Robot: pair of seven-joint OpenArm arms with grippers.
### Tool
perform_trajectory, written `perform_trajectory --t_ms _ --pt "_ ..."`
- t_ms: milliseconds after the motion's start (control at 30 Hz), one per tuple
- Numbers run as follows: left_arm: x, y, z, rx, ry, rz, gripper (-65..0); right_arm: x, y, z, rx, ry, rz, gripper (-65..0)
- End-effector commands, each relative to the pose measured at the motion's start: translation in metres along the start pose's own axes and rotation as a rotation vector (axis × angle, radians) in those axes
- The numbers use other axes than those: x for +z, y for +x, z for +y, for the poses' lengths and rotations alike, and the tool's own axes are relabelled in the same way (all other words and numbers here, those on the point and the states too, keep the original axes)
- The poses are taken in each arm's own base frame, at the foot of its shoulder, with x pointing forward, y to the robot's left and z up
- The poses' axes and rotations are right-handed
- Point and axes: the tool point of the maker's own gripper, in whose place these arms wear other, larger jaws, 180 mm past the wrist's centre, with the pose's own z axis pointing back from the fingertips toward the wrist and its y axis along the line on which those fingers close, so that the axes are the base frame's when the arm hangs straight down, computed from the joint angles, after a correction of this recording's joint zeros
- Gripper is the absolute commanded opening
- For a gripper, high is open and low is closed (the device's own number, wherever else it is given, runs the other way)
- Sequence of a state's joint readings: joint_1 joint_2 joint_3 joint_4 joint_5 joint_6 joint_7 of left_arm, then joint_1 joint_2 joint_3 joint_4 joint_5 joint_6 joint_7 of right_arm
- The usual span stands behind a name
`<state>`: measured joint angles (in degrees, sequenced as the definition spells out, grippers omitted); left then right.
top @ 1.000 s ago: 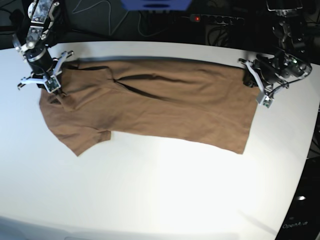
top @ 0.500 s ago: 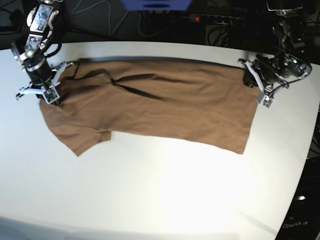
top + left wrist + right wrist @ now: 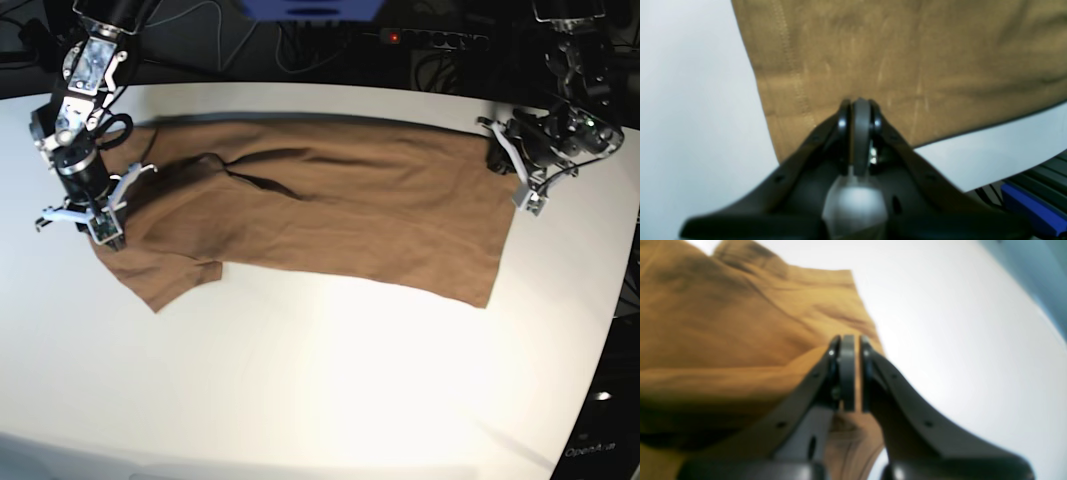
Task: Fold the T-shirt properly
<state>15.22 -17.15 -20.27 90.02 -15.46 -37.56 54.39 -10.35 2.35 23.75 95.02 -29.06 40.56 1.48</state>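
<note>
Now the right end effector (image 3: 103,232), clamped on the T-shirt (image 3: 330,210), has dragged its sleeve side toward the desk (image 3: 330,380) front; left end effector (image 3: 515,165) stays pinching the hem.

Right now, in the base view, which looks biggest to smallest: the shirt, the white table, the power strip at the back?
1. White table: fills most of the view.
2. T-shirt: spread across the table's far half.
3. Power strip: a thin bar, though being farthest from the camera shrinks it.
</note>
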Motion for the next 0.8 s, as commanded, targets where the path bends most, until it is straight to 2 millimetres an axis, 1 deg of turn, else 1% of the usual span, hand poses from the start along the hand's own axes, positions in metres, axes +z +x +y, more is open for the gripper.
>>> perform_trajectory --t_ms 0,67,100,133,233,367,433,567,767 --pt "0.003 -0.036 0.013 -0.020 0.060 0.160 -62.5 0.000 0.015 -0.012 0.009 -0.031 -0.052 -63.4" --pt "0.003 -0.036 0.013 -0.020 0.060 0.160 -62.5 0.003 0.012 -0.015 0.010 -0.041 -0.044 -63.4" --pt "0.003 -0.035 0.012 -0.022 0.058 0.161 -62.5 0.008 0.010 -0.024 0.013 -0.067 -0.038 -63.8" --pt "0.003 -0.035 0.012 -0.022 0.059 0.160 -62.5 0.013 0.008 -0.028 0.010 -0.086 -0.031 -64.1" --pt "0.002 -0.032 0.013 -0.024 0.060 0.154 -62.5 0.031 -0.001 -0.030 0.034 -0.102 -0.005 -64.3" --pt "0.002 -0.030 0.013 -0.025 0.060 0.151 -62.5 0.051 -0.007 -0.019 0.065 -0.081 0.019 -64.3" --pt "0.002 -0.030 0.013 -0.024 0.062 0.150 -62.5 0.056 -0.012 -0.006 0.042 -0.063 0.028 -64.3" --pt "0.002 -0.030 0.013 -0.024 0.062 0.150 -62.5 0.057 -0.014 0.011 -0.011 -0.049 0.032 -64.3" --pt "0.003 -0.030 0.014 -0.023 0.062 0.151 -62.5 0.052 -0.009 0.029 -0.053 -0.023 0.021 -64.3"
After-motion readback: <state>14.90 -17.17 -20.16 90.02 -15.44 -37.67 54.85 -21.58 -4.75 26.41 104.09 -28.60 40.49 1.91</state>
